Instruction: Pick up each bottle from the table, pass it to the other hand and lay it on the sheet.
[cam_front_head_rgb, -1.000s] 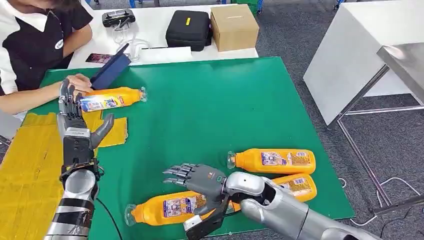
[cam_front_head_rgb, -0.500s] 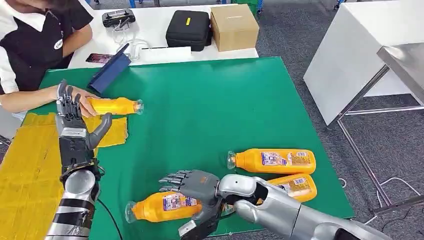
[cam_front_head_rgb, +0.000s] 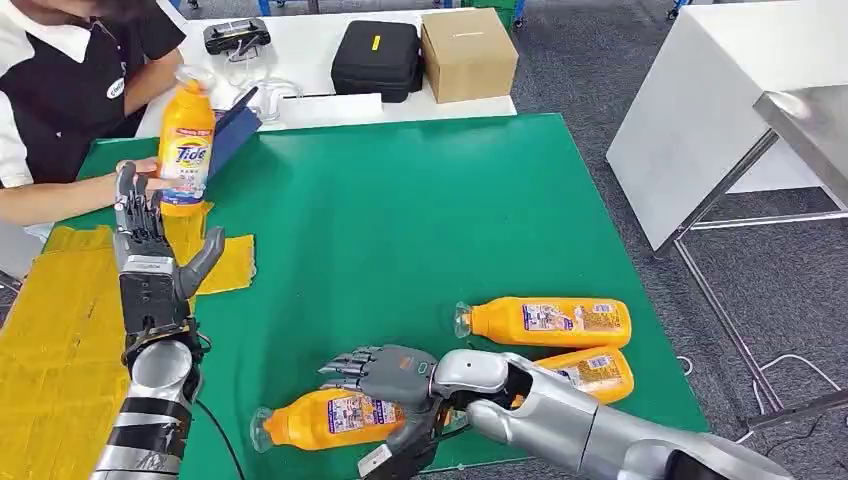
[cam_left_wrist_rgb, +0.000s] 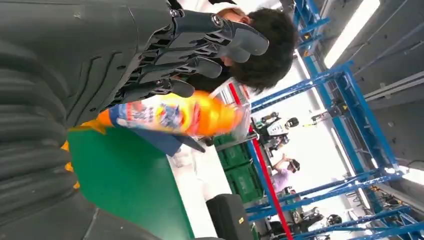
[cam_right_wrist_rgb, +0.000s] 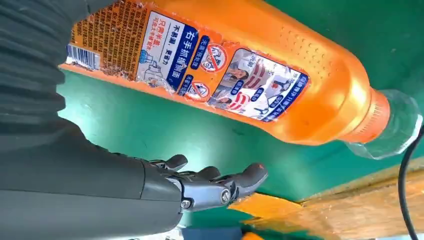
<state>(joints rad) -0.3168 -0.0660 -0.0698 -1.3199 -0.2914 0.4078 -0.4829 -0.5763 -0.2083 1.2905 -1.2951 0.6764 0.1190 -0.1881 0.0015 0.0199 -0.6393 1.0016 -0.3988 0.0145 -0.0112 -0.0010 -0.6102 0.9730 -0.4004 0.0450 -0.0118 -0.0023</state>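
Green surface (cam_front_head_rgb: 420, 220): our right hand (cam_front_head_rgb: 385, 372) is hovering spread over a detergent bottle (cam_front_head_rgb: 325, 418); left hand (cam_front_head_rgb: 150, 250) is spreading empty.

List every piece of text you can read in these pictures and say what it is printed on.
"Tide": label of the upright orange bottle held by the person's hand.
"右手抓握面": blue label band on the lying orange bottle beside the right hand.
Labels on the two other lying orange bottles, the barcode digits and the shirt badge: too small to read.
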